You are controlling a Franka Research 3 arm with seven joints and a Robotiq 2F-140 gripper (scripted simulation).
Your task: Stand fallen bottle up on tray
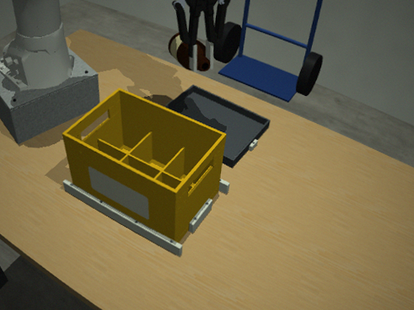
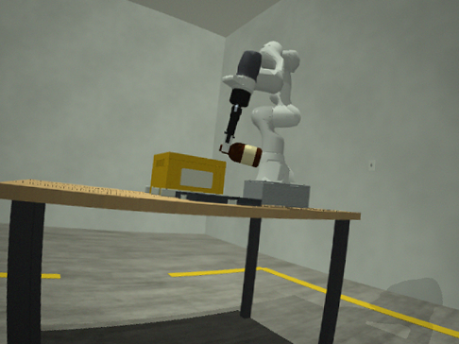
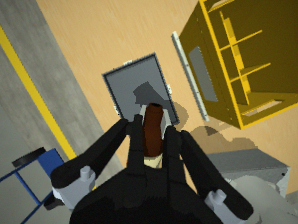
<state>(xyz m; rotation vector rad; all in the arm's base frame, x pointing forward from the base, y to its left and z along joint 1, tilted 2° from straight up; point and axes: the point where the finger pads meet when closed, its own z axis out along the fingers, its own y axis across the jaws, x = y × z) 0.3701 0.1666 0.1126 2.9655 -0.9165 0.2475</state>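
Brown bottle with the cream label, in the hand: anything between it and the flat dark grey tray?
Nothing visible is between the bottle in the hand and the tray below; the open yellow crate stands beside the tray, not between.

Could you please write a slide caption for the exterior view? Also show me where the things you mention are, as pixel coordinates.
The gripper [image 2: 225,147] holds a brown bottle [image 2: 245,154] nearly sideways above the table [image 2: 114,201], beside a yellow crate [image 2: 189,173].
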